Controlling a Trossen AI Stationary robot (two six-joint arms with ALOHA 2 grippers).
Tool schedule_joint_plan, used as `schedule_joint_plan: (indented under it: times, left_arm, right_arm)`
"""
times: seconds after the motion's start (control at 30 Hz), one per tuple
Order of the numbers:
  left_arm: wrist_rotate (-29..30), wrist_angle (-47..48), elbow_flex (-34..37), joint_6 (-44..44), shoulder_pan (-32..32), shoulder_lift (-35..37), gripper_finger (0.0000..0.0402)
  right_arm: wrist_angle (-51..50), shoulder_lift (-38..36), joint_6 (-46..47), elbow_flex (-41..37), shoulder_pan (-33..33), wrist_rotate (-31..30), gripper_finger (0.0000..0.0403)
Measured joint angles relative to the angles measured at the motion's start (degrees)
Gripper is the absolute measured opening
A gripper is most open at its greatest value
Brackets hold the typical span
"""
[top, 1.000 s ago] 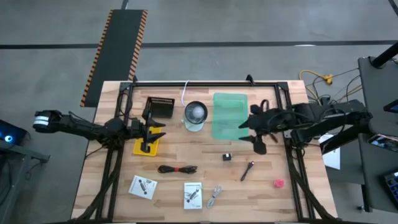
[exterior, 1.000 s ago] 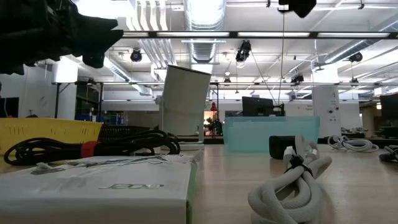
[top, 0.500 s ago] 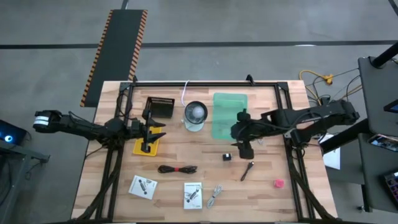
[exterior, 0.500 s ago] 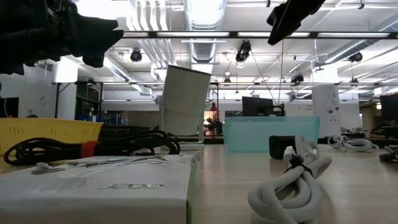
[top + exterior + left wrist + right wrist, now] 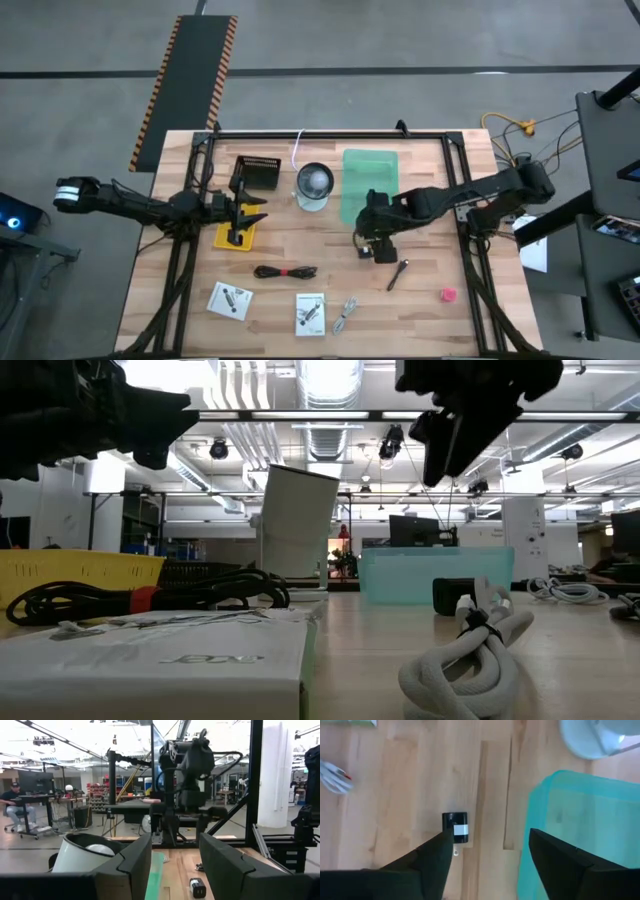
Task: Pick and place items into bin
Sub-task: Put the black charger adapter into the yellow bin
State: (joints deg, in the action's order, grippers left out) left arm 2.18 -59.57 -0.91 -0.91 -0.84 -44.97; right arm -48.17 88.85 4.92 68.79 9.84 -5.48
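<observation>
Hovering over the tiny black cube (image 5: 366,252) near the table's middle: right gripper (image 5: 372,243), fingers (image 5: 438,861) spread wide and pointing down, the cube (black with a white band) (image 5: 456,827) lying on the wood just past the left-hand fingertip, not between the two, not touching. Sitting just beyond, toward the far edge: teal bin (image 5: 368,184), with a white cylinder (image 5: 314,185) to its left. Waiting at the left side: left gripper (image 5: 250,212), fingers (image 5: 131,868) parted with nothing between, hanging over a yellow tray (image 5: 232,238). Lying nearer the front edge, untouched: black-and-red coiled cable (image 5: 285,271), dark stick-like tool (image 5: 396,273), pink-red lump (image 5: 448,294), bundled light-grey cable (image 5: 345,314), two white printed cards (image 5: 310,313).
</observation>
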Motion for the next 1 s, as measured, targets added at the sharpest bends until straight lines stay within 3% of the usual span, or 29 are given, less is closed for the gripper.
schedule_joint_plan:
  times: [0.17, 0.3, 1.0]
  left_arm:
    - [0.02, 0.06, 0.00, 0.00, 0.00, 0.00, 0.0151]
    - [0.02, 0.05, 0.02, 0.02, 0.00, 0.00, 0.0151]
    - [0.04, -0.03, 0.01, 0.02, 0.00, -0.13, 0.0151]
  right_arm:
    - [-0.02, 3.64, 0.63, 0.00, 0.05, 0.20, 0.0293]
    - [0.13, 6.01, 0.86, -0.02, 0.03, 3.95, 0.0309]
    - [3.24, 11.41, 0.91, -0.13, 1.01, 5.96, 0.0290]
